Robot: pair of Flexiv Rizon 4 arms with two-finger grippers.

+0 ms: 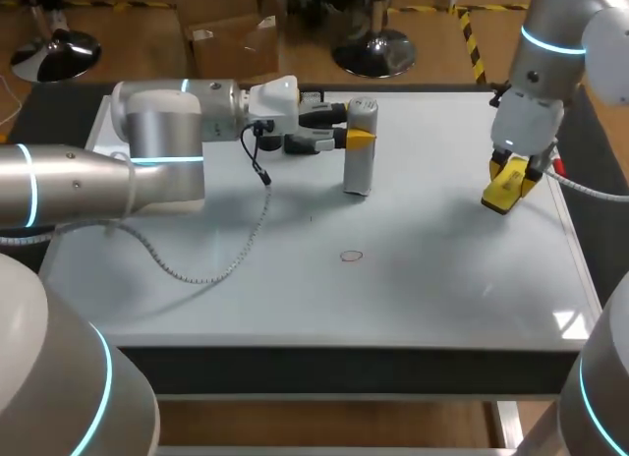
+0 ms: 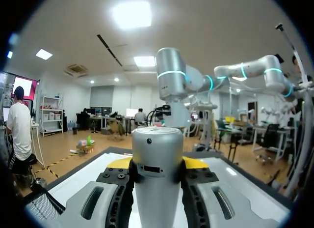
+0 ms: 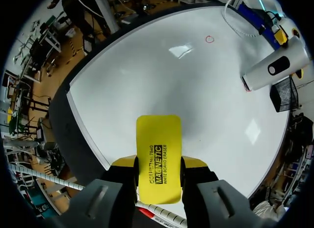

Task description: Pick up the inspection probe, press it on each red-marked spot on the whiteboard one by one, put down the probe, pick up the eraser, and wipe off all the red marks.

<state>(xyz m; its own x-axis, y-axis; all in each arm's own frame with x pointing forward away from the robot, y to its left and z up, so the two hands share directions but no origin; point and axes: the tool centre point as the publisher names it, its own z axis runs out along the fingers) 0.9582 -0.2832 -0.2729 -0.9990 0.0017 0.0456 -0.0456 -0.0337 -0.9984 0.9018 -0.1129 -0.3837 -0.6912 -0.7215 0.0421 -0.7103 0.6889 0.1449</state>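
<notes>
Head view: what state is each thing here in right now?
Inspection probe: upright, gripped by the left claw, bottom end on the whiteboard.
Eraser: gripped by the right claw, held over the whiteboard.
Red mark: a small circle, not wiped off.

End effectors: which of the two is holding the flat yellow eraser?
The right end effector grips the flat yellow rectangular eraser. The left end effector holds an upright silver cylindrical probe instead.
</notes>
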